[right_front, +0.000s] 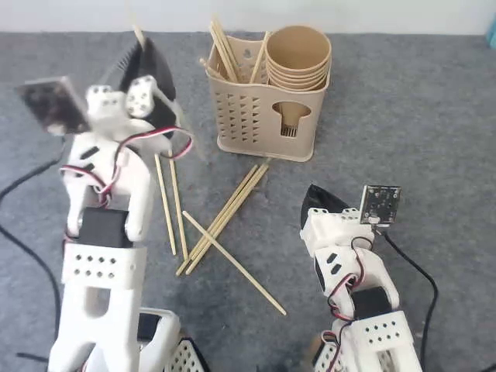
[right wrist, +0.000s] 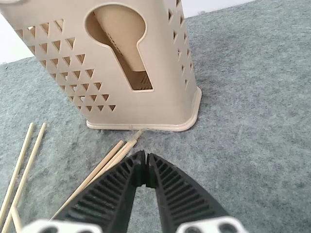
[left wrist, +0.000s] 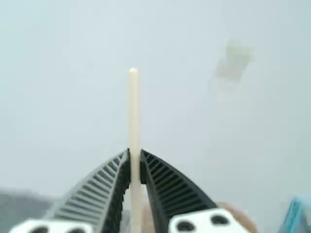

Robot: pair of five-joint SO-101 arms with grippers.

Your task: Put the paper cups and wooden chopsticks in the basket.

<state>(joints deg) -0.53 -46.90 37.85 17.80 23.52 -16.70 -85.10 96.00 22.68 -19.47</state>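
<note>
left pincer (left wrist: 134,154) is pinching one pale wooden chopstick (left wrist: 133,111), which runs straight out past its tips, raised off the grey felt mat (right_front: 434,116); i judge the next move turns on this: the beige perforated plastic basket (right_front: 256,116) lies to that pincer's right in the high view, its stick compartment on the side facing this arm, so this arm is the nearer one; loose wooden chopsticks (right_front: 225,213) lie fanned on the mat between the arms; the stack of tan paper cups (right_front: 298,50) sits in the basket's other compartment; right pincer (right wrist: 146,160) is pressed together on nothing, low, pointing at the basket's foot; no writing i can read.
</note>
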